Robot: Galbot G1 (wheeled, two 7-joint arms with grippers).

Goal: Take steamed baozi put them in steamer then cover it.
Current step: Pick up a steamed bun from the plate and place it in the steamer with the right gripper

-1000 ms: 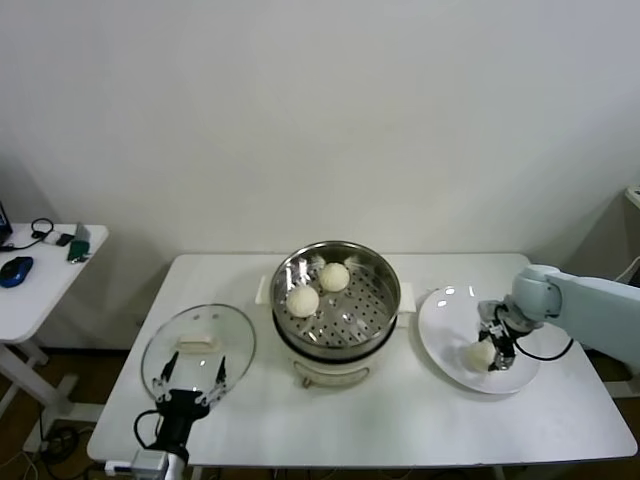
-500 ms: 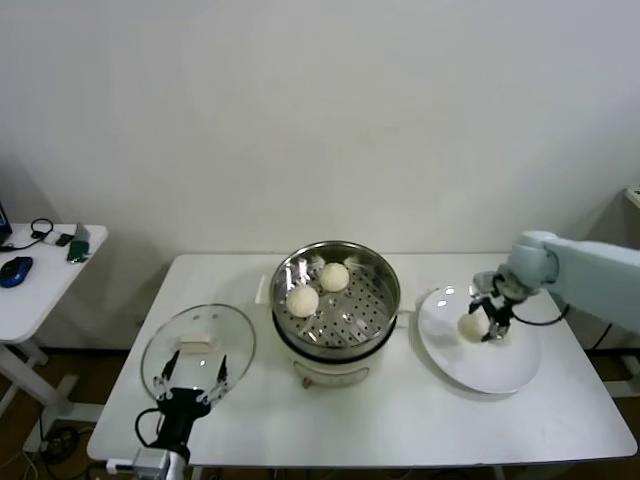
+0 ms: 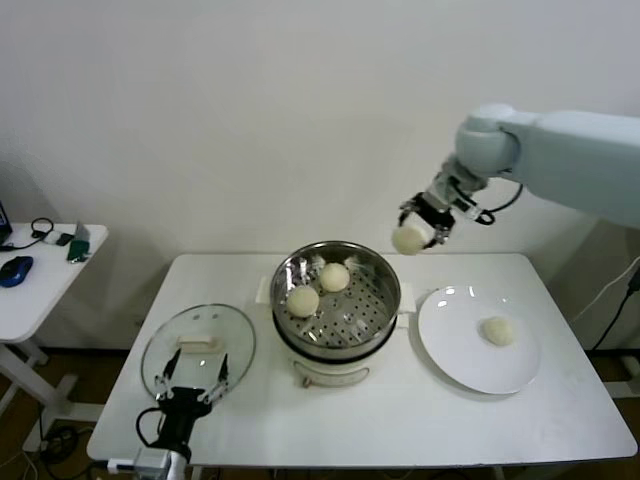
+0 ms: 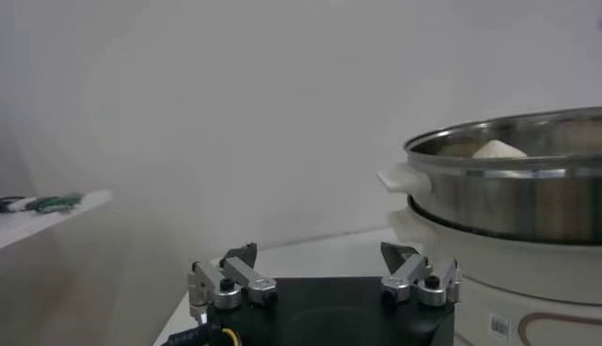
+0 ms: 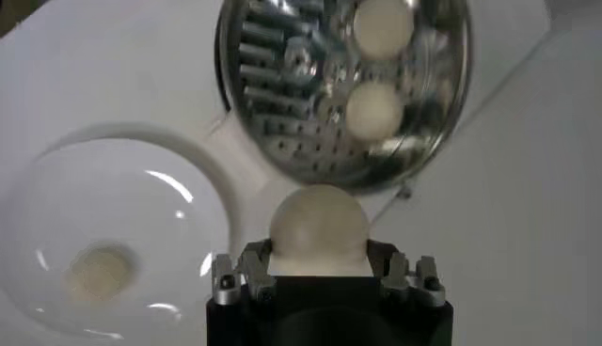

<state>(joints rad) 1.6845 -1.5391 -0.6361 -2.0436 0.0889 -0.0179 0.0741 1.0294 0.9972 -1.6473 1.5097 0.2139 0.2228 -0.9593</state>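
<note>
A plain white wall backs a white counter (image 3: 400,420), with a smaller side table (image 3: 40,275) off to the robot's left carrying a mouse and cables.

The right end effector (image 3: 420,232) hangs in the air above the counter, raised beyond the far right rim of the steamer (image 3: 337,300), and it is clenched on one steamed baozi (image 3: 409,239). In the right wrist view that held bun (image 5: 318,224) sits squarely between the fingers (image 5: 252,265), bulging out ahead of them, with the steamer basket (image 5: 282,85) lying farther out beyond it.

Below this end effector and toward the robot's left, the steamer stands uncovered on its white base. Two baozi (image 3: 303,300) rest inside on the perforated floor, close together in the left and far part of the basket; the same pair (image 5: 374,105) shows in the right wrist view.

Below the right end effector and nearer the robot, a white plate (image 3: 450,350) lies on the counter just beside the steamer. One last baozi (image 3: 497,331) sits on it.

The left end effector (image 3: 192,388) is parked low at the near left edge of the counter, its fingers (image 4: 229,282) spread apart and holding nothing. The cover (image 3: 198,345), glass with a cream handle, lies flat on the counter just ahead of it, to the left of the steamer.
</note>
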